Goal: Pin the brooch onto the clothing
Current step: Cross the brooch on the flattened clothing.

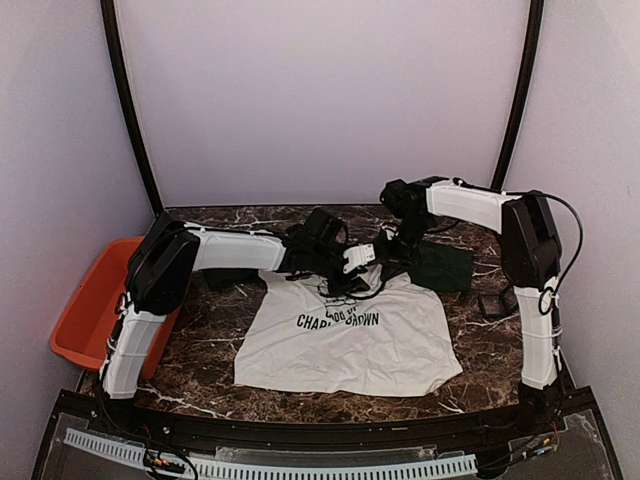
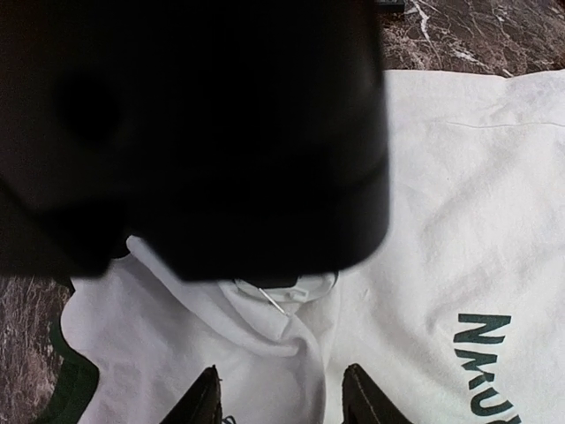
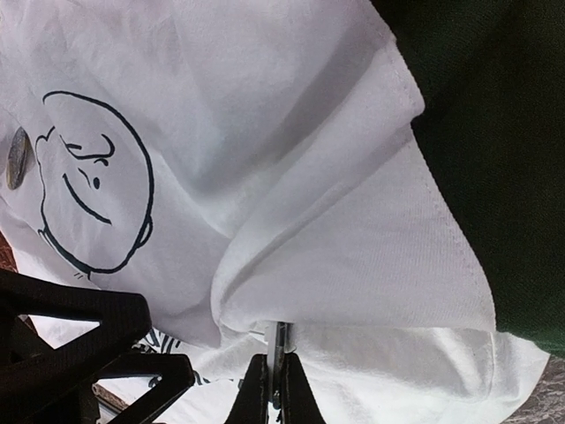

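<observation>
The clothing (image 1: 350, 345) is a white T-shirt with dark green sleeves (image 1: 442, 266), spread on the marble table with its print facing up. The cartoon boy's face (image 3: 93, 194) shows in the right wrist view. My right gripper (image 3: 275, 364) is shut on the brooch (image 3: 281, 340), a thin white and metal piece pressed under a raised fold of white cloth. The left wrist view shows the brooch (image 2: 305, 284) with its bare pin (image 2: 272, 298) pointing at the fold. My left gripper (image 2: 282, 380) stands open, astride that ridge of cloth near the collar.
An orange bin (image 1: 90, 305) sits off the table's left edge. Small black parts (image 1: 495, 303) lie by the right arm's base. A round metal disc (image 3: 16, 157) rests on the shirt beside the printed face. The right gripper's dark body (image 2: 221, 132) fills the upper left wrist view.
</observation>
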`<move>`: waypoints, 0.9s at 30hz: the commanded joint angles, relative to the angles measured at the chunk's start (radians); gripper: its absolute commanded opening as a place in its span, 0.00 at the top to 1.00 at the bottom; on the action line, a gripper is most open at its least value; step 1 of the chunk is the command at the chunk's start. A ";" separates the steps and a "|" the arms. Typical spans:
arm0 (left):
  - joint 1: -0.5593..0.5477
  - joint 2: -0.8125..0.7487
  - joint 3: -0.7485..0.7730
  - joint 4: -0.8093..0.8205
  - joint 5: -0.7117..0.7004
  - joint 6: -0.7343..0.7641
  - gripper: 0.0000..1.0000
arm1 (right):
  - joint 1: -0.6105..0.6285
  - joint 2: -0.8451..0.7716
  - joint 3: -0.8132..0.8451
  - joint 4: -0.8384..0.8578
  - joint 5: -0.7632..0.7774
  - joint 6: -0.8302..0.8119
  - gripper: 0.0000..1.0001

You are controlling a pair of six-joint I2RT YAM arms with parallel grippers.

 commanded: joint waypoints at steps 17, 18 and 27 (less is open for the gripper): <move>0.050 -0.048 -0.180 0.110 0.006 -0.327 0.33 | 0.037 -0.019 0.054 0.038 -0.122 0.023 1.00; 0.057 -0.051 -0.190 0.123 0.015 -0.340 0.31 | 0.036 -0.019 0.051 0.038 -0.121 0.023 1.00; 0.065 -0.032 -0.169 0.103 0.068 -0.352 0.30 | 0.021 -0.019 0.034 0.046 -0.129 0.023 1.00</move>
